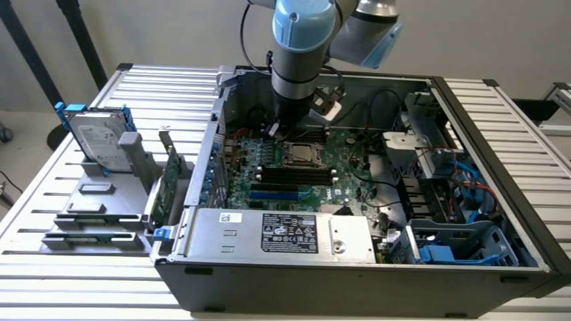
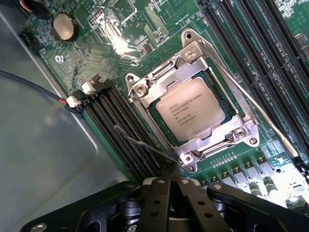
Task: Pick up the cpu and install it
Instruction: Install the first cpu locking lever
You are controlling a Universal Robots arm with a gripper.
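Hanging over the green motherboard (image 1: 267, 175) inside the open grey metal computer case (image 1: 357, 284), the black two-fingered tool (image 2: 171, 182) is showing its jaws pressed together, gripping nothing. The small flat square cpu (image 2: 190, 108) with a dull silver top is lying level inside the silver metal socket frame (image 2: 145, 89), which is surrounding it on every side. The tool's tip is sitting just beside one corner of that frame, apart from the cpu. Long black memory slots (image 2: 108, 116) are running along both sides of the socket.

In the exterior view, the cpu (image 1: 299, 154) is resting at about five o'clock from the tool (image 1: 275, 128), near the middle of the motherboard. A long grey metal box with a black label (image 1: 285, 231) is filling the case wall at six o'clock. Outside the case, toward nine o'clock, a rectangular silver hard drive with blue rails (image 1: 93, 140) is standing tilted in a grey holder on the slatted metal counter (image 1: 165, 80).
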